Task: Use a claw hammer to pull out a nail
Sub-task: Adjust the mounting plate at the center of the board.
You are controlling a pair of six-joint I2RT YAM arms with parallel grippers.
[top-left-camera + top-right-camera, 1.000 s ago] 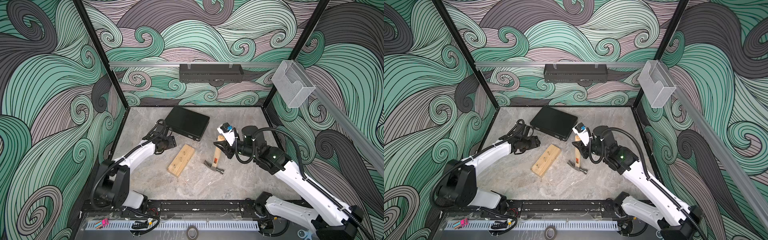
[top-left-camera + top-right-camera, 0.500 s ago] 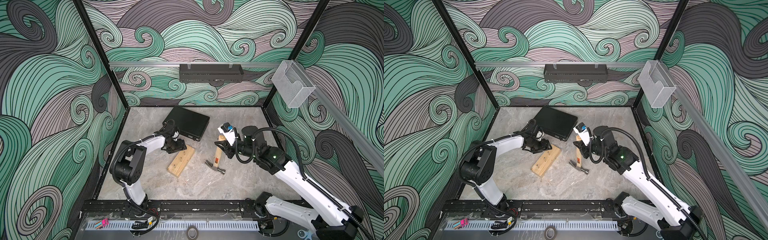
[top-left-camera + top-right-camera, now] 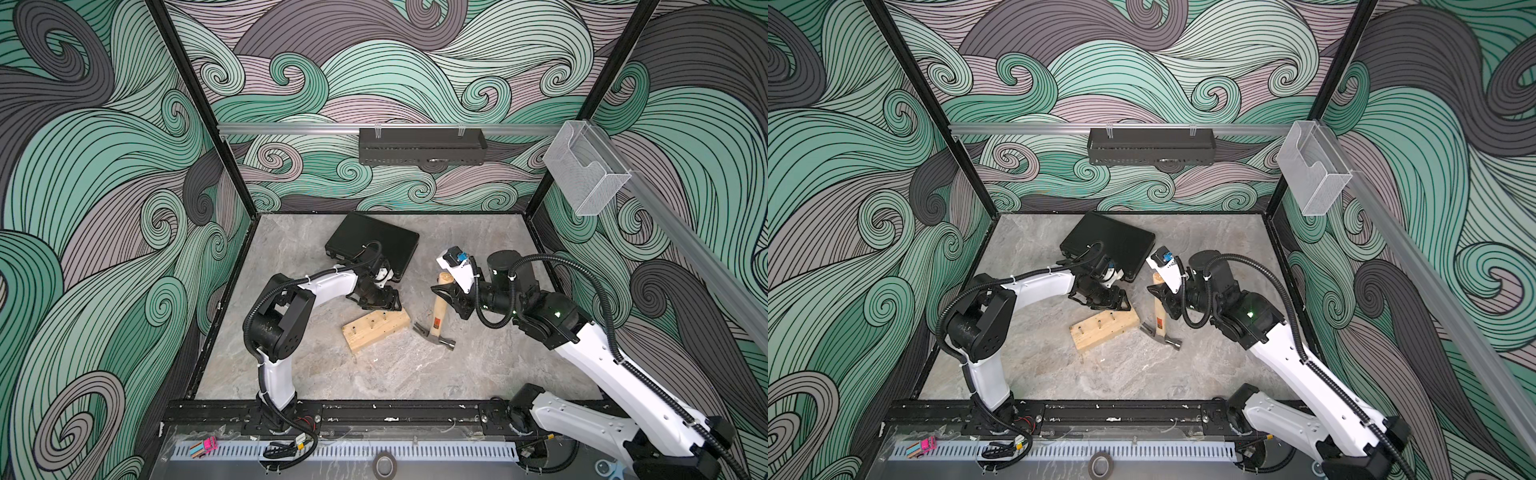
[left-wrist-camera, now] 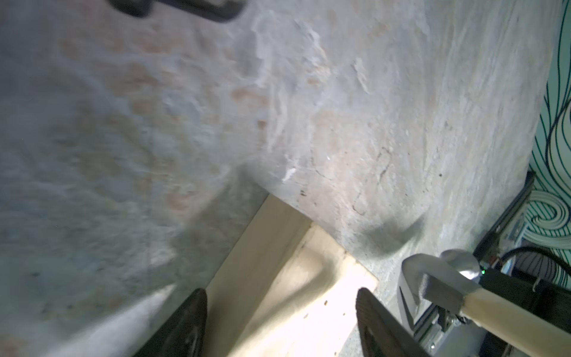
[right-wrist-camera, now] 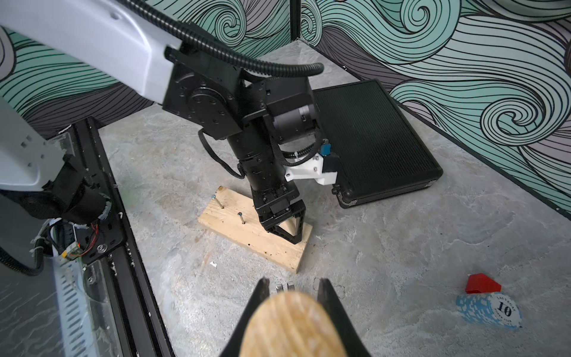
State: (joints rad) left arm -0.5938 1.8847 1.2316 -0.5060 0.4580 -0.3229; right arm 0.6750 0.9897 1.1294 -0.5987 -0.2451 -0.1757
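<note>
The right end effector (image 3: 443, 296) clamps the pale-handled, steel-headed claw hammer (image 3: 438, 316) (head down on the grey counter (image 3: 374, 376), beside the nailed wooden block (image 3: 376, 330)); the left end effector (image 3: 384, 302), spread open, is at one end of that block.

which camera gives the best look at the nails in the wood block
The right wrist view: two nails stick up from the wood block, sharp and side-on. Both top views show them only as tiny marks. The left wrist view shows just the block's end, no nails.
</note>
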